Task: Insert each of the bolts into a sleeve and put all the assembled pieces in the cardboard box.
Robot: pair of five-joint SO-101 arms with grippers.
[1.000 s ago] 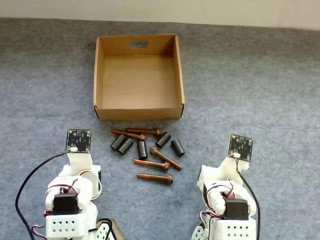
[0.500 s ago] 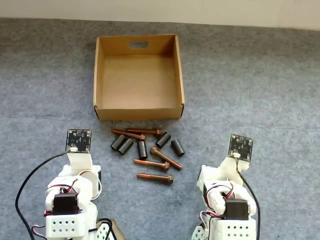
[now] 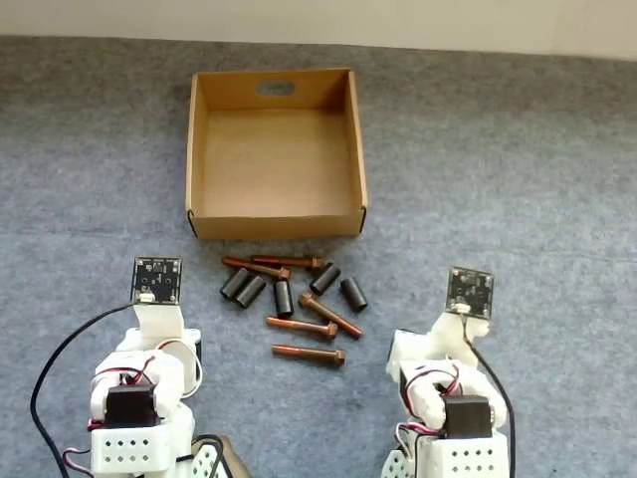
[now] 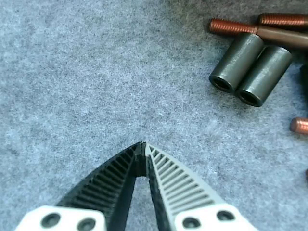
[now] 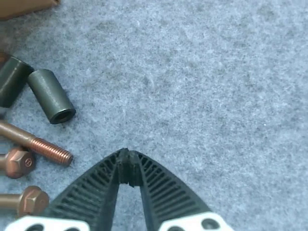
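Grey felt covers the table [image 3: 518, 179]; nearest, the left end effector [image 4: 143, 147] and right end effector [image 5: 126, 154] hang clenched, empty. I'd open one over the near bolt [image 3: 309, 353], the other over a loose sleeve [image 3: 353, 294], both lying before the cardboard box [image 3: 277, 224]. Two far bolts [image 3: 269, 265] overlap, their ends hard to separate

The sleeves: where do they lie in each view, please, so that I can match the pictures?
High view: five sleeves among the bolts, just in front of the cardboard box.
Left wrist view: the two nearest the left arm, side by side, beyond the left gripper.
Right wrist view: the two nearest the right arm, beyond the right gripper.
Shared landmark: the copper bolts.
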